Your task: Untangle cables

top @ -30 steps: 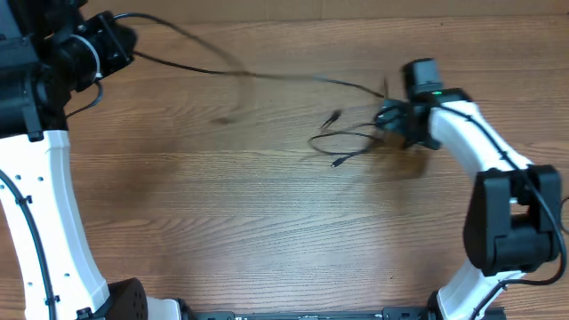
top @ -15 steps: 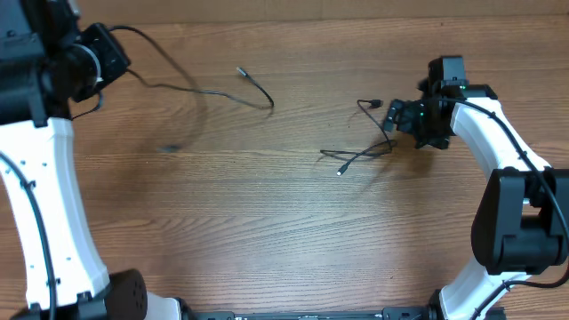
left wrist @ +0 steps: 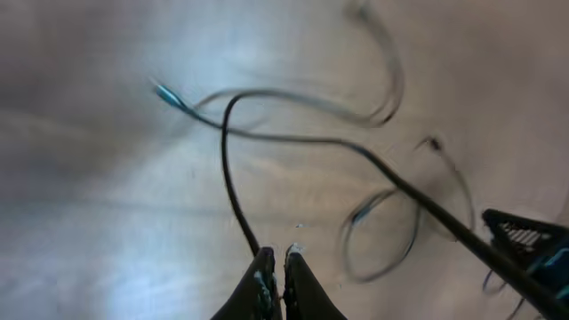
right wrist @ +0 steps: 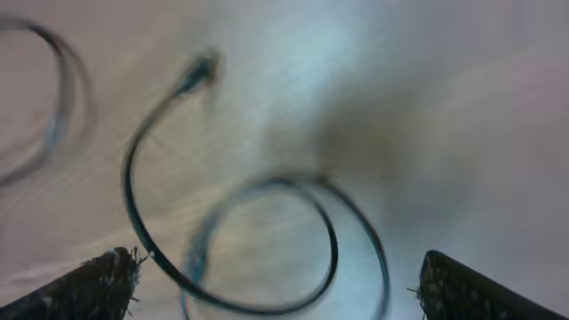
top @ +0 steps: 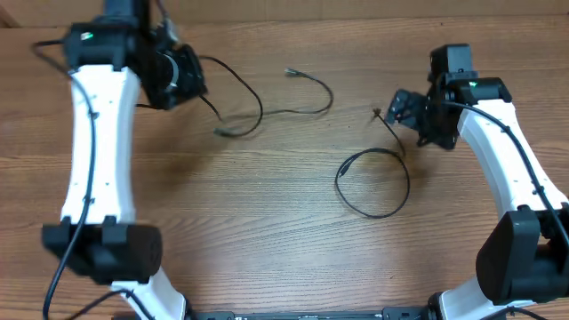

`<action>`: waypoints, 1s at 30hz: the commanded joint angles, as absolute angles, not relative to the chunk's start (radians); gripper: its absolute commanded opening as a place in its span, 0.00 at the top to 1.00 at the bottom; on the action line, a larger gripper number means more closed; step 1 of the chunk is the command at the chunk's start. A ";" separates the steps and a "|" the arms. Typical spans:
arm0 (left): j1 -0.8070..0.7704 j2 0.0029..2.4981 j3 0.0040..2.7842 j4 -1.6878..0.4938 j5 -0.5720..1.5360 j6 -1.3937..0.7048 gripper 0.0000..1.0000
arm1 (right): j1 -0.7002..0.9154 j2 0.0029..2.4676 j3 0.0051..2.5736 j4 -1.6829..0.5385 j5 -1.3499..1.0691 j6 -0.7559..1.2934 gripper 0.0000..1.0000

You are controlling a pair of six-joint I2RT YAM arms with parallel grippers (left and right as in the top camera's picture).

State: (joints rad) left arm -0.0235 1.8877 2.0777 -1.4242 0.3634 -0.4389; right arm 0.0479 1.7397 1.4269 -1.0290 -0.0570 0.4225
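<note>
- Jaws on my left gripper [left wrist: 276,262] are pinched shut on the left cable [top: 293,112]. That cord runs from my pinch out onto the table [top: 222,231] in loose bends, up in the far-left part of it.
- If I swing that arm to the right, the loose part could drag across and land on the other cord. Then the two would knot up.
- This cord is very thin, so it could slide out of my pinch if I tug hard.
- The right cable [top: 378,216] lies in a round ring on the right half of the table, apart from the left one. Its tail reaches up to a spot just beside my right gripper [right wrist: 280,276].
- Jaws there are wide apart and hold nothing. If I come down carelessly, I could miss the thin cord or shove the ring toward the left cord.
- My wrist views are blurry, so aiming is hard.
- Count: two arms [top: 93,160], two grippers, two cables as best I can tell, and four plug ends [top: 289,71] that I can see. The right cord's other end is at the left edge of its ring.
</note>
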 commanded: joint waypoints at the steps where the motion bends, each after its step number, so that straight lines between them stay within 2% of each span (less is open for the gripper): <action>1: -0.088 1.983 2.097 -1.470 0.301 -0.427 0.96 | 0.066 1.713 1.416 -1.141 -0.031 0.619 0.00; 6: -0.143 2.086 2.097 -1.487 0.255 -0.428 0.96 | 0.126 1.713 1.367 -1.146 -0.031 0.641 0.00; 8: -0.155 2.121 2.097 -1.486 0.247 -0.428 0.92 | 0.146 1.713 1.360 -1.137 -0.020 0.652 0.00; 12: -0.166 2.192 2.097 -1.489 0.233 -0.430 0.91 | 0.177 1.713 1.353 -1.053 0.019 0.651 0.00; 17: -0.167 2.258 2.097 -1.517 0.233 -0.430 0.96 | 0.176 1.733 1.326 -1.015 0.023 0.812 0.00; 21: -0.167 2.284 2.097 -1.529 0.231 -0.430 0.96 | 0.192 1.769 1.314 -0.939 -0.035 0.692 0.00; 25: -0.167 2.289 2.097 -1.514 0.196 -0.430 0.96 | 0.244 1.800 1.314 -0.913 -0.126 0.636 0.09; 30: -0.160 2.289 2.097 -1.507 0.160 -0.458 0.95 | 0.334 1.857 1.313 -0.893 -0.028 0.657 0.14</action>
